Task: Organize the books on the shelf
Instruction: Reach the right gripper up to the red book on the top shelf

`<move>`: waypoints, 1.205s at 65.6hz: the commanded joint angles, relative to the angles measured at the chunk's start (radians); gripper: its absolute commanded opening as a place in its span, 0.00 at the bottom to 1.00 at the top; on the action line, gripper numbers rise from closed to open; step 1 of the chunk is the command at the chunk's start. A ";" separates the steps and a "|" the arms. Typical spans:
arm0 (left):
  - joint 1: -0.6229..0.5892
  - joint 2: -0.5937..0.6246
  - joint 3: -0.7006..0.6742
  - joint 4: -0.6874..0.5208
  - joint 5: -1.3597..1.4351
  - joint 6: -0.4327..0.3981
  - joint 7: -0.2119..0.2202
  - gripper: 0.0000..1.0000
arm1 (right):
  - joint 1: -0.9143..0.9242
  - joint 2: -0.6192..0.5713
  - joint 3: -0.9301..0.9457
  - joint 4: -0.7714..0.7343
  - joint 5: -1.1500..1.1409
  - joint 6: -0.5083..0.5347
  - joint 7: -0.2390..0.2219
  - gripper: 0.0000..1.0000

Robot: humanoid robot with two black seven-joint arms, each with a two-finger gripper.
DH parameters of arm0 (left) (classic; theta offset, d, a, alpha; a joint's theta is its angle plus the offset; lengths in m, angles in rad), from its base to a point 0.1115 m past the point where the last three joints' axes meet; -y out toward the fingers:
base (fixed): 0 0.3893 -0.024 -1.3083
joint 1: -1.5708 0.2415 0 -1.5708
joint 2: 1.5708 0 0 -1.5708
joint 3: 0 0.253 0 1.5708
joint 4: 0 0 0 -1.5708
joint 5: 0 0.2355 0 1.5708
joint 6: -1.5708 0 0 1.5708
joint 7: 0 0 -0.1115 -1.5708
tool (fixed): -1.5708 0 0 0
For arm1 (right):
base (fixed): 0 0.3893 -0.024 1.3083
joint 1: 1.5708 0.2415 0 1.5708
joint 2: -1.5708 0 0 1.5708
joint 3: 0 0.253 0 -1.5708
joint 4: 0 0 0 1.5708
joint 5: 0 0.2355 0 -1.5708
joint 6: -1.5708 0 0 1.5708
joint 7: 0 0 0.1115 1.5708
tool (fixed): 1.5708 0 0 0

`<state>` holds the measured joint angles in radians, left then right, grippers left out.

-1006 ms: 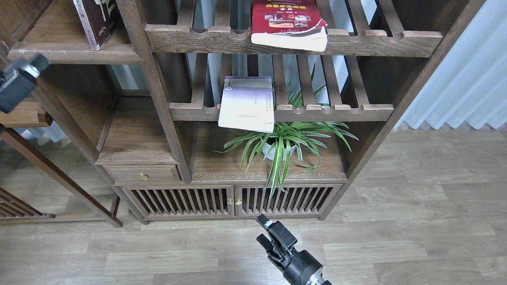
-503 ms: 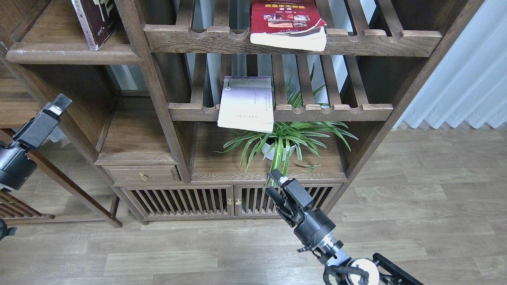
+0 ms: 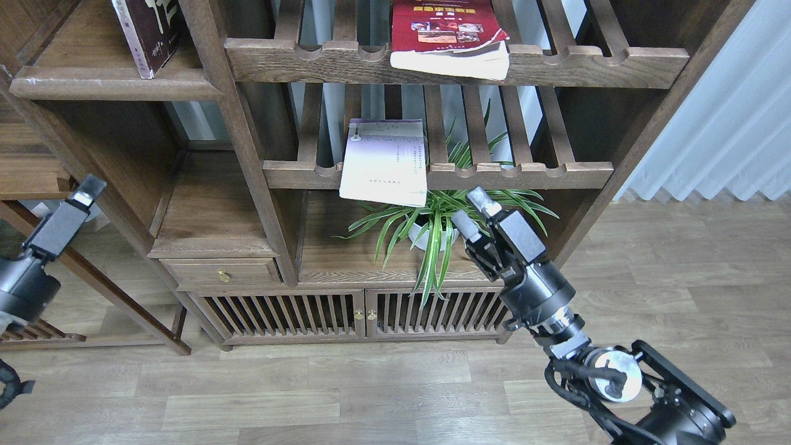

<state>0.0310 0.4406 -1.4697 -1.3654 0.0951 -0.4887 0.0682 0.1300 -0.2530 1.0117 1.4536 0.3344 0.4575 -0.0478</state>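
Observation:
The dark maroon book stands leaning on the solid dark-brown shelf at the top left. The red book lies flat on the upper slatted rack. The pale white-lavender book lies on the middle slatted rack and overhangs its front rail. My right gripper is open and empty, raised in front of the plant, below and to the right of the pale book. My left gripper is at the left edge, below the solid shelf; its fingers cannot be told apart.
A potted spider plant sits on the lower board under the pale book, just behind my right gripper. Below are a small drawer and slatted cabinet doors. A pale curtain hangs at the right, above the wooden floor.
My right arm has risen from the floor level up and to the right, to just under the middle rack. My left gripper has dropped from the upper left to below the solid shelf.

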 commanded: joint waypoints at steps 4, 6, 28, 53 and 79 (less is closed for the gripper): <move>0.023 -0.005 -0.001 0.008 0.000 0.000 -0.001 0.99 | 0.056 0.014 -0.002 0.001 -0.002 -0.071 0.000 0.99; 0.024 -0.005 -0.003 0.009 0.000 0.000 -0.001 0.99 | 0.074 0.023 -0.002 0.001 -0.003 -0.101 0.000 0.99; 0.032 -0.005 -0.006 0.035 0.000 0.000 -0.001 0.99 | 0.263 0.095 0.050 -0.018 -0.006 -0.339 0.054 0.99; 0.033 -0.005 -0.006 0.046 0.000 0.000 -0.001 0.99 | 0.338 0.124 0.056 -0.038 -0.008 -0.431 0.098 0.99; 0.044 -0.006 -0.021 0.046 0.000 0.000 -0.002 0.99 | 0.450 0.158 0.085 -0.165 -0.009 -0.504 0.210 0.83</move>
<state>0.0670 0.4341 -1.4835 -1.3191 0.0951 -0.4887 0.0655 0.5601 -0.1036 1.0717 1.3152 0.3239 -0.0482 0.1390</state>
